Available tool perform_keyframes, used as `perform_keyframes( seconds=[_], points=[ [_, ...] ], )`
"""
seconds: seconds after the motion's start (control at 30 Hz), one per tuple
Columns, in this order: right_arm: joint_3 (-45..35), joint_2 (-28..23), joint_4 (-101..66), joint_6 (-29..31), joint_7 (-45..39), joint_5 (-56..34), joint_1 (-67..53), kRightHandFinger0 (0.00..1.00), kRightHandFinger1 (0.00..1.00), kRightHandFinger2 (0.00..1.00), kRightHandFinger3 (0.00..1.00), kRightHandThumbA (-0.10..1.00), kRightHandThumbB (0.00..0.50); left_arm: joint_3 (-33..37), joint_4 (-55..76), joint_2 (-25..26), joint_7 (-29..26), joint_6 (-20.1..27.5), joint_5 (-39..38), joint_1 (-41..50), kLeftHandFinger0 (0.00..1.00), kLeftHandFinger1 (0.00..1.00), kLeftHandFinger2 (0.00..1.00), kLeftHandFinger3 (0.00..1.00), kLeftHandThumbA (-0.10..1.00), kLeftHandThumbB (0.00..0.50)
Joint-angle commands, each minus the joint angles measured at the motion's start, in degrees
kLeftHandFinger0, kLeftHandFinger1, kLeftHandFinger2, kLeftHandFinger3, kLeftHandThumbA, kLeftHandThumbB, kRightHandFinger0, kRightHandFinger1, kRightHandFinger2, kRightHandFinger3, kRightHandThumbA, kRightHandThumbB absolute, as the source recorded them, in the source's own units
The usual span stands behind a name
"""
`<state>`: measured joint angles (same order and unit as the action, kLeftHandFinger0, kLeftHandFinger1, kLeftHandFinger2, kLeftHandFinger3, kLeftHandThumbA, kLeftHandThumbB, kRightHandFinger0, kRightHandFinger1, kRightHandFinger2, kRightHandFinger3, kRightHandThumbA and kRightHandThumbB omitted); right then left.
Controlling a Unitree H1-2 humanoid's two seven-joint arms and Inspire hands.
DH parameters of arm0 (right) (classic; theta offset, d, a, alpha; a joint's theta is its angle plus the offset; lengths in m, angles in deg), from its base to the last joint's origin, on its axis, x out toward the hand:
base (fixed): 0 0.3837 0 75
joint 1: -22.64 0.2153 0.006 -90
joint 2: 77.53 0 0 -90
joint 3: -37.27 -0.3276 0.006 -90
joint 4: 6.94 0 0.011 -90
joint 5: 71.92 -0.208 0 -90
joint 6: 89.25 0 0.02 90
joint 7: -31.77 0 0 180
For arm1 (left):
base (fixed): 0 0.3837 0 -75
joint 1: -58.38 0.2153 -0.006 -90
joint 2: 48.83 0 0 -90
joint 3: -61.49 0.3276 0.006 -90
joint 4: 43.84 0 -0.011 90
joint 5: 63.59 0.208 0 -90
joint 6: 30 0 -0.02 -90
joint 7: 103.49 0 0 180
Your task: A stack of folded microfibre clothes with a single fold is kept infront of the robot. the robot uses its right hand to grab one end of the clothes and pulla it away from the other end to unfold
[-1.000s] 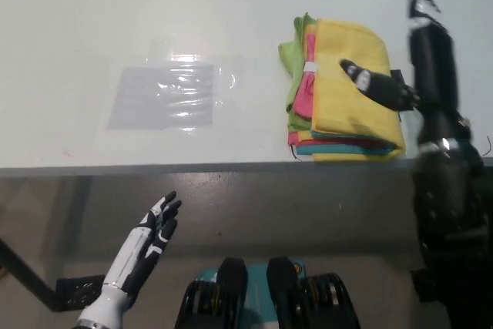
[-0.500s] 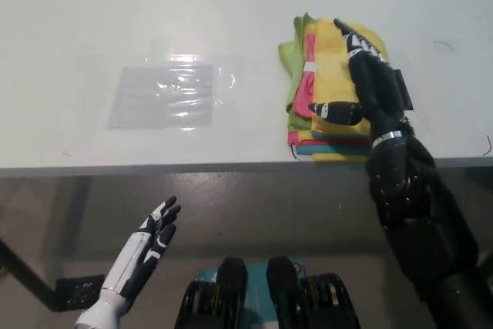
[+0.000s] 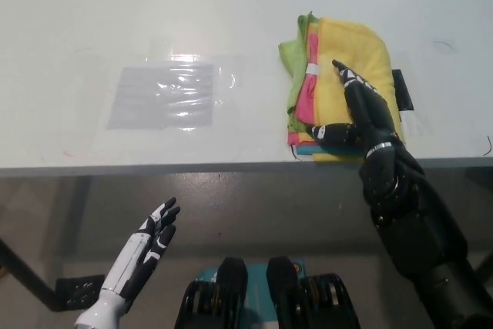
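A stack of folded microfibre cloths (image 3: 339, 52) lies on the white table (image 3: 231, 5) near its front edge, right of centre. The top cloth is yellow; green, pink, red and teal edges show at its left and near sides. My black right hand (image 3: 356, 113) lies flat on the near part of the yellow cloth, fingers stretched out towards the far side and thumb pointing left along the near edge. It holds nothing. My white left hand (image 3: 150, 240) rests open below the table edge at the lower left.
A clear plastic sheet (image 3: 166, 94) lies flat on the table to the left of the stack. A small black tab (image 3: 401, 88) shows at the stack's right side. The table's front edge (image 3: 192, 167) runs across the picture.
My right hand has come down onto the yellow cloth, from above the stack's right side. The stack and the left hand have stayed put.
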<state>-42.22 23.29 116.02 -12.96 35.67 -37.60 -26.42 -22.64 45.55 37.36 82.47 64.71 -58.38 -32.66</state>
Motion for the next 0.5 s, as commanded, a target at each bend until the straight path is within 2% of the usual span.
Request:
perform_keyframes(
  seconds=[0.0, 0.07, 0.17, 0.2, 0.23, 0.27, 0.3, 0.33, 0.37, 0.4, 0.43, 0.47],
  points=[
    [-0.8, 0.0, 3.0, -0.1, -0.4, -3.3, 3.7, 1.0, 1.0, 1.0, 1.0, 1.0, 0.432, -0.2, 0.4, 0.7, 1.1, 0.2, -0.1, -0.6, 1.0, 1.0, 1.0, 1.0, 0.94, 0.264],
    [-0.9, 0.2, 4.9, -1.1, -0.5, -3.7, 4.3, 1.0, 1.0, 1.0, 1.0, 1.0, 0.435, -0.2, 0.6, 0.7, 1.1, 0.1, -0.2, -0.7, 1.0, 1.0, 1.0, 1.0, 0.94, 0.263],
    [-1.8, 0.2, 7.4, 1.1, 2.2, -4.9, 4.8, 1.0, 1.0, 1.0, 1.0, 0.98, 0.398, -0.2, 0.5, 0.8, 1.1, 0.2, 0.1, -1.1, 1.0, 1.0, 1.0, 1.0, 0.93, 0.26],
    [-2.6, 0.6, 8.6, 2.4, 5.0, -5.2, 4.9, 0.76, 0.86, 0.94, 1.0, 0.85, 0.342, -0.2, 0.4, 0.8, 1.1, 0.2, 0.0, -1.2, 1.0, 1.0, 1.0, 1.0, 0.94, 0.26],
    [-3.5, 1.0, 9.7, 3.4, 7.2, -5.8, 5.1, 0.4, 0.46, 0.49, 0.64, 0.68, 0.257, -0.1, 0.4, 0.8, 1.1, 0.3, 0.2, -1.2, 1.0, 1.0, 1.0, 1.0, 0.94, 0.256],
    [-4.2, 1.4, 10.9, 4.2, 9.8, -5.9, 5.3, 0.04, 0.09, 0.15, 0.31, 0.53, 0.239, -0.1, 0.4, 0.9, 1.0, 0.3, 0.4, -1.3, 1.0, 1.0, 1.0, 1.0, 0.94, 0.256],
    [-4.4, 1.5, 11.4, 4.6, 10.6, -5.8, 5.4, 0.01, 0.02, 0.13, 0.27, 0.45, 0.234, -0.1, 0.4, 0.9, 1.0, 0.3, 0.5, -1.3, 1.0, 1.0, 1.0, 1.0, 0.94, 0.256],
    [-4.7, 1.7, 12.0, 5.9, 14.1, -5.1, 5.5, 0.0, 0.01, 0.12, 0.17, 0.12, 0.168, -0.1, 0.5, 0.8, 1.0, 0.1, 0.4, -1.3, 1.0, 1.0, 1.0, 1.0, 0.94, 0.263],
    [-5.1, 1.8, 12.4, 7.1, 15.3, -5.3, 5.5, 0.0, 0.08, 0.28, 0.23, -0.05, 0.149, -0.1, 0.5, 0.8, 1.0, 0.0, 0.4, -1.2, 1.0, 1.0, 1.0, 1.0, 0.94, 0.263],
    [-5.4, 1.8, 12.9, 8.1, 16.1, -5.7, 5.8, 0.0, 0.13, 0.39, 0.31, -0.04, 0.141, -0.1, 0.5, 0.9, 1.0, 0.0, 0.4, -1.4, 1.0, 1.0, 1.0, 1.0, 0.94, 0.262],
    [-6.0, 1.9, 13.2, 9.1, 17.2, -6.1, 6.1, 0.0, 0.22, 0.55, 0.45, -0.06, 0.131, -0.1, 0.3, 1.0, 1.1, -0.1, 0.4, -1.7, 1.0, 1.0, 1.0, 1.0, 0.94, 0.261],
    [-6.3, 2.0, 13.5, 9.7, 18.0, -6.4, 6.2, 0.0, 0.27, 0.62, 0.53, -0.05, 0.127, -0.1, 0.4, 1.0, 1.0, -0.2, 0.6, -1.7, 1.0, 1.0, 1.0, 1.0, 0.94, 0.262]
  ],
)
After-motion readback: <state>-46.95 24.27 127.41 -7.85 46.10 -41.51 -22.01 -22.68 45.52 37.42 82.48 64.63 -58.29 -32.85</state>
